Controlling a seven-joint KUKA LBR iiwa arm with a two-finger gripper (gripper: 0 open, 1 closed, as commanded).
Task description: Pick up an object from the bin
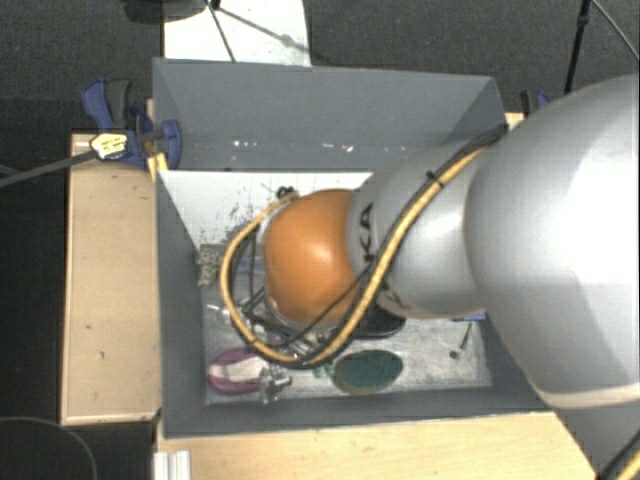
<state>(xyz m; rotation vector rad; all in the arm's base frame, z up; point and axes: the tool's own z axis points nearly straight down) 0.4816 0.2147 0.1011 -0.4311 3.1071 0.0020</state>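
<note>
A grey metal bin [320, 108] holds a few loose things on its scuffed floor. The arm's orange cover [305, 258] hangs over the middle. Beneath it, toward 7 o'clock, the gripper [270, 376] sits just beside a pink-and-purple object [232, 373]. I cannot tell whether the gripper is open or closed. A dark green round disc [368, 370] lies at 6 o'clock.

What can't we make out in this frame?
Camera view:
gripper: whether it holds anything; the orange wrist cover and cables sit over it.
Middle of the bin floor: under the arm.
Purple-and-white thing, front left: kind too small to tell, right end under the cables.
Small dark bit, right side: too small to identify.
</note>
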